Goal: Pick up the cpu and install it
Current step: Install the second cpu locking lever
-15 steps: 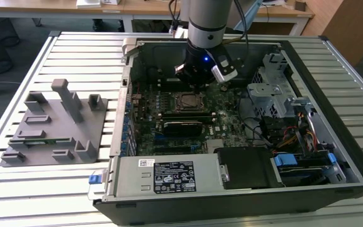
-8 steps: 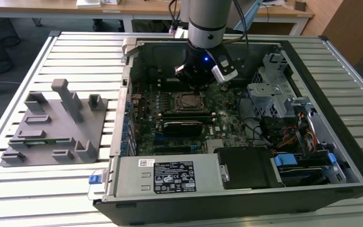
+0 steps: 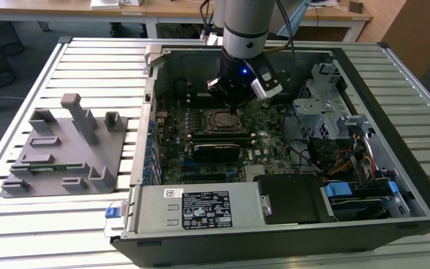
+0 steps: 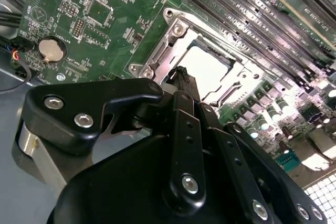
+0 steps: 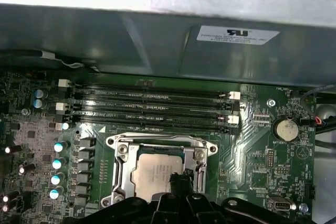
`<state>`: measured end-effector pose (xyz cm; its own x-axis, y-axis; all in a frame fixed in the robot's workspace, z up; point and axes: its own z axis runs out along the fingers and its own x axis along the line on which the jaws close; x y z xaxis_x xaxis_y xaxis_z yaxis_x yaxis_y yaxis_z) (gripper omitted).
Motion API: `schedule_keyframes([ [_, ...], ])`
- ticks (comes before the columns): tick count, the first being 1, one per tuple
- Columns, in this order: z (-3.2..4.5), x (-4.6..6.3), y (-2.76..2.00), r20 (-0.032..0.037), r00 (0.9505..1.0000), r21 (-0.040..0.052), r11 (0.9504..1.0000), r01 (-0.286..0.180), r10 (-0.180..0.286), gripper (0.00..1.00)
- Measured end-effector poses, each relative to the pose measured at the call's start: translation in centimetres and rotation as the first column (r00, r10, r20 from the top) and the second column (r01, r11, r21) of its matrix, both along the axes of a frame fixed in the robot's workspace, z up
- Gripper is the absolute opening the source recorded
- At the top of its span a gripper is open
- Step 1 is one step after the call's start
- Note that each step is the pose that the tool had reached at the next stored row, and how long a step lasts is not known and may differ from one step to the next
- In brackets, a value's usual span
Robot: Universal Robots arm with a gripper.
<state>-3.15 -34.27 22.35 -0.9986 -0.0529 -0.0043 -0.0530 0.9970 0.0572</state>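
We see the cpu lying flat in its socket, directly under our jaws, which look closed and empty

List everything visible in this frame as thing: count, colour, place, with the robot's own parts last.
cpu: one, silvery, seated in the socket frame on the motherboard.
socket frame: one, metal, around the cpu.
motherboard: one, green, inside the computer case.
computer case: one, black and grey, open, on the slatted table.
memory slots: several, black, beside the socket frame.
coin battery: one, silver, on the motherboard.
plastic tray: one, grey, on the table at the exterior view's left.
slatted table: one, pale metal.
claw: one, black, over the cpu's edge.
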Motion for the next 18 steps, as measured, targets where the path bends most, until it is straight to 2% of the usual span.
schedule_keyframes([
  [7, 0.0, 0.0, -0.61, 0.0001, 1.0, 0.0001, 1.0, 0.0, 0.0, 0.11],
  [9, 0.05, 0.0, -0.7, -0.0001, 1.0, 0.0003, 1.0, 0.0, 0.0, 0.11],
  [13, 0.72, 0.0, -0.72, -0.0015, 1.0, 0.0069, 1.0, 0.0, 0.0, 0.11],
  [16, 0.79, 0.0, -0.78, -0.0016, 1.0, 0.0083, 1.0, 0.0, 0.0, 0.11],
  [18, 0.79, 0.0, -0.99, -0.0017, 1.0, 0.0082, 1.0, 0.0, 0.0, 0.11],
])
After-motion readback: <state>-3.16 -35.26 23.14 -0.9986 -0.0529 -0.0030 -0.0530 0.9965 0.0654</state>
